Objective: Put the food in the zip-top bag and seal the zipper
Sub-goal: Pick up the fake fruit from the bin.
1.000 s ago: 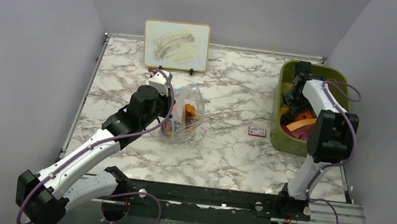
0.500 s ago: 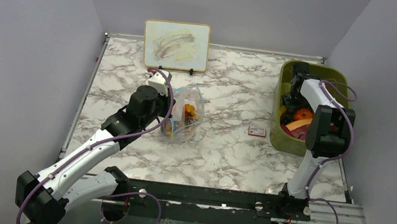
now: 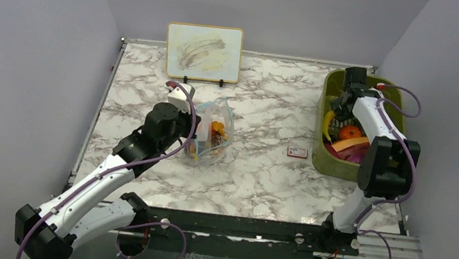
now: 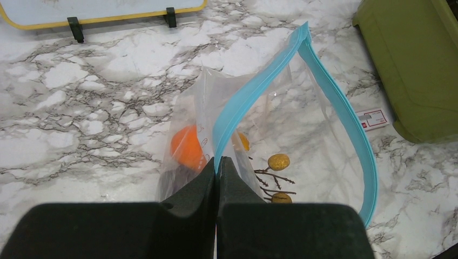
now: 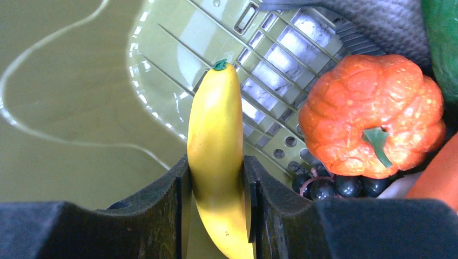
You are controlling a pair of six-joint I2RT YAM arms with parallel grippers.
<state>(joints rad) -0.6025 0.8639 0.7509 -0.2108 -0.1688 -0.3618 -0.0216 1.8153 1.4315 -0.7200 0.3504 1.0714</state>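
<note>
- The zip-top bag [image 3: 212,131] is sitting a little left of the counter's middle, with its mouth facing up.
- The left wrist view is showing what the top view blurs. The light-blue zipper [image 4: 335,102] is gaping in a wide loop, and an orange round piece [image 4: 186,147] and a few small yellowish pieces [image 4: 278,161] are lying inside.
- The left tool [image 4: 217,164] is pinching one side of that zipper strip, its jaws pressing together with no gap.
- Only the right wrist view is giving the other grip plainly. The right tool [image 5: 216,178] is clamping the yellow banana [image 5: 216,140] across its lower half, a finger on each side, above the bin's slotted floor.
- Beside the banana, an orange pumpkin-shaped piece [image 5: 372,116] is lying over dark grapes [image 5: 329,186].
- The top view is placing all this inside the olive-green bin [image 3: 317,155], which is standing along the right edge towards the far right corner.
- A small red-and-white card [image 3: 297,152] is lying just beside the bin's left wall.
- A framed board [image 3: 203,52] is leaning at the far edge.
- The counter [image 3: 260,179] is showing white marble with grey veins, and plain lilac walls are closing in three sides.
</note>
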